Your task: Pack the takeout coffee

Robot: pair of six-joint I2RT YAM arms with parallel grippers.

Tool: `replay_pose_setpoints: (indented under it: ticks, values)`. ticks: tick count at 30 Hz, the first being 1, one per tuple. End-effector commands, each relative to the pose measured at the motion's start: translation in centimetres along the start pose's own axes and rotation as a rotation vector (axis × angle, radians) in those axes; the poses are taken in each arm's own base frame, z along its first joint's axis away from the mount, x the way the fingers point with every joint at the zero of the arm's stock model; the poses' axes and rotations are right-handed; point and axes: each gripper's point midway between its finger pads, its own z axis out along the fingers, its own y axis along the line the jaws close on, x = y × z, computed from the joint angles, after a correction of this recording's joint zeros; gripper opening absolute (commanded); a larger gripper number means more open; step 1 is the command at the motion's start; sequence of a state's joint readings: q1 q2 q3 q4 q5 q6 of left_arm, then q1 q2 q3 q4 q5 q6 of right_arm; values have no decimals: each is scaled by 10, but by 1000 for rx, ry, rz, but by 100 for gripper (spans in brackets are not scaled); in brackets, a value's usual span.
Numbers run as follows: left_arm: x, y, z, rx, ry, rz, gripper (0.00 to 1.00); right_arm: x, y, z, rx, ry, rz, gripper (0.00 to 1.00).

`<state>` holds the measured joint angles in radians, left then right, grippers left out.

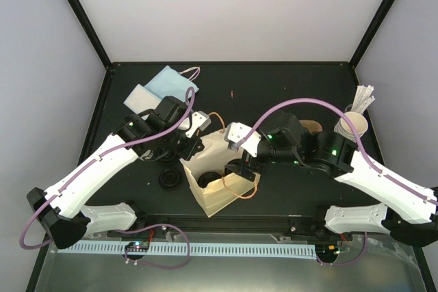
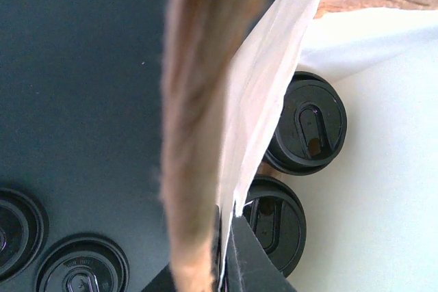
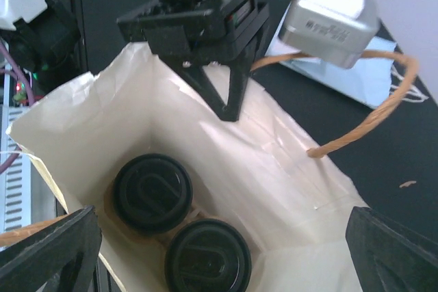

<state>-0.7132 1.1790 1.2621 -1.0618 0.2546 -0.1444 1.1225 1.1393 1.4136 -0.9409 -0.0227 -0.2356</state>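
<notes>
Two robot arms work over a paper bag (image 1: 215,203) on a dark surface (image 1: 287,94). The takeout coffee (image 3: 152,193), two cups capped with black lids, stands side by side at the bottom of the bag, directly beneath the right hand (image 1: 243,169) and just inside the wall held by the left hand (image 3: 231,107).

The left hand is closed tight on the bag's upper edge and pinches the thin paper wall, with a twine handle (image 3: 383,111) running close beside its fingers. The right hand holds nothing. Its fingers are spread as wide as they go and hang over the open mouth of the bag.

A few loose lids (image 1: 169,179) lie on the surface on the outer side of the left hand, apart from the bag.

The packing looks all but done, and the risks lie in the way out. The bag appears to be held steady by that single pinch. A pull by the left hand could tear the paper or drag the bag over, tipping the cups inside. The right hand's wide fingers sit near the rim and the handle loop. If they snag either while lifting away, the bag could be jerked sideways and the coffee spilled.
</notes>
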Motion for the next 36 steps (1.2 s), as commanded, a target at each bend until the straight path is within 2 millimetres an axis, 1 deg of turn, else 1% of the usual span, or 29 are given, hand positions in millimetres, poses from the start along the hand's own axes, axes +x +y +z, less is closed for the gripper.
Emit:
replay_pose_setpoints:
  ticks: [1, 5, 9, 11, 15, 17, 18, 19, 23, 25, 28, 30, 34, 35, 36]
  values:
    - [-8, -2, -5, -4, -34, 8, 2, -27, -10, -26, 59, -143, 36, 100]
    - [-8, -3, -6, -4, -38, 9, 2, -38, -30, -44, 168, -226, 112, 100]
    - [-8, -3, -6, -8, -41, 7, 2, -40, -54, -67, 305, -291, 215, 100]
    - [-8, -2, -7, -9, -41, 5, 2, -35, -69, -77, 397, -311, 283, 100]
    - [-9, -3, -9, -12, -54, 8, 2, -22, -84, -87, 507, -302, 342, 100]
    - [-10, -3, -11, -16, -61, 8, 7, -14, -92, -90, 562, -280, 378, 100]
    - [-11, -3, -12, -18, -65, 8, 12, -10, -95, -90, 585, -266, 404, 100]
    - [-12, -3, -14, -18, -72, 10, 19, -5, -99, -91, 610, -256, 443, 100]
    - [-16, -5, -21, -13, -102, 19, 32, 6, -106, -96, 670, -229, 547, 100]
    - [-17, -7, -24, -10, -118, 21, 38, 11, -106, -95, 674, -218, 571, 100]
    - [-19, -7, -31, -14, -147, 25, 51, 20, -101, -85, 655, -198, 551, 100]
    - [-20, -7, -35, -20, -168, 25, 62, 26, -102, -83, 670, -195, 553, 100]
    - [-20, -4, -44, -39, -212, 27, 91, 31, -100, -80, 666, -175, 536, 100]
    - [-21, -3, -46, -44, -225, 30, 96, 32, -100, -78, 662, -160, 527, 100]
    - [-22, -3, -48, -47, -241, 35, 98, 34, -100, -77, 664, -142, 523, 100]
